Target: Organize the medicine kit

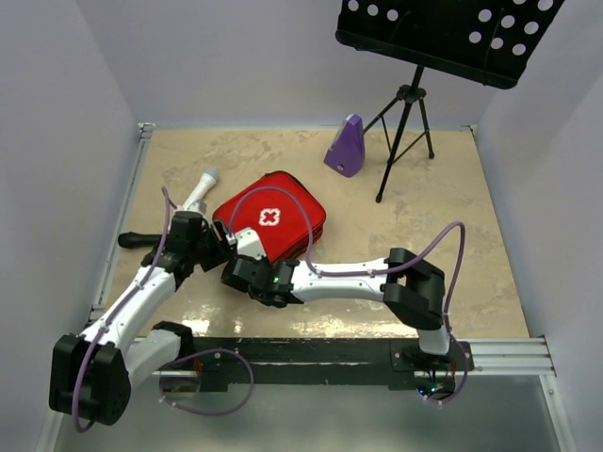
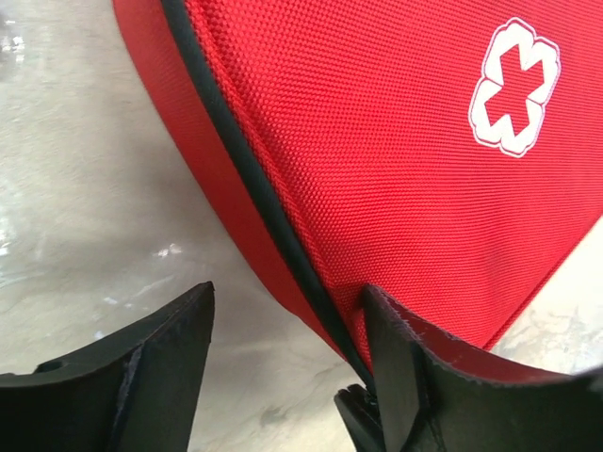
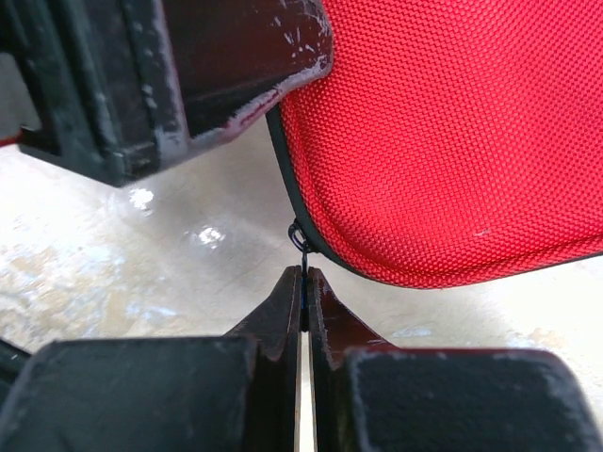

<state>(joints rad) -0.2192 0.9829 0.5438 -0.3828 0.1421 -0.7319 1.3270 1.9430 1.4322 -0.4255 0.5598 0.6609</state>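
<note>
The red medicine kit (image 1: 273, 218) lies closed on the table, white cross facing up. My left gripper (image 1: 229, 247) is open at its near-left corner. In the left wrist view (image 2: 287, 292) one finger rests over the kit (image 2: 396, 141) and the other stands off over the table, so the jaws straddle the black zip seam (image 2: 245, 169). My right gripper (image 1: 240, 273) sits just in front of that corner. In the right wrist view (image 3: 303, 273) it is shut on the thin zipper pull (image 3: 301, 240), which hangs from the kit's edge (image 3: 452, 132).
A purple metronome-shaped object (image 1: 346, 148) stands at the back, next to a black music stand tripod (image 1: 405, 104). A white stick-shaped object (image 1: 200, 191) lies left of the kit. A black handle (image 1: 135, 240) lies by the left arm. White walls close in the table.
</note>
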